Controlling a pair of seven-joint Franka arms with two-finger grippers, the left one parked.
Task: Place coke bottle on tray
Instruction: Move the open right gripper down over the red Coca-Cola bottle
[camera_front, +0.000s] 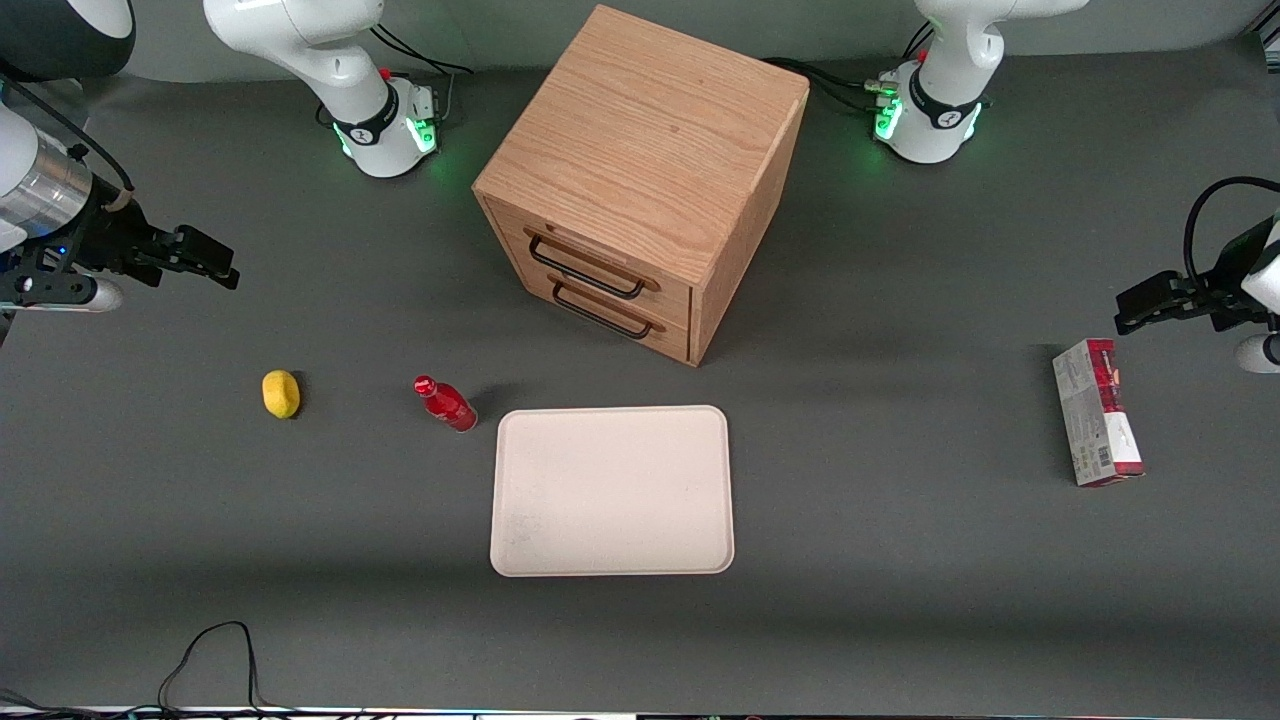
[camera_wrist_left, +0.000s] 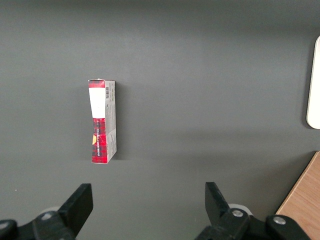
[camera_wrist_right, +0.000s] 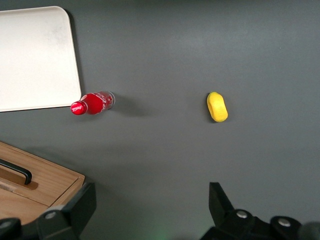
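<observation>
The coke bottle, small, glossy red with a red cap, stands on the grey table just beside the tray's corner; it also shows in the right wrist view. The cream-pink tray lies flat and bare, nearer the front camera than the cabinet; its corner shows in the right wrist view. My right gripper hovers high above the table toward the working arm's end, well away from the bottle. It is open and empty, with its fingers spread wide apart.
A wooden two-drawer cabinet stands farther from the front camera than the tray. A yellow lemon lies beside the bottle, toward the working arm's end. A red-and-grey carton lies toward the parked arm's end.
</observation>
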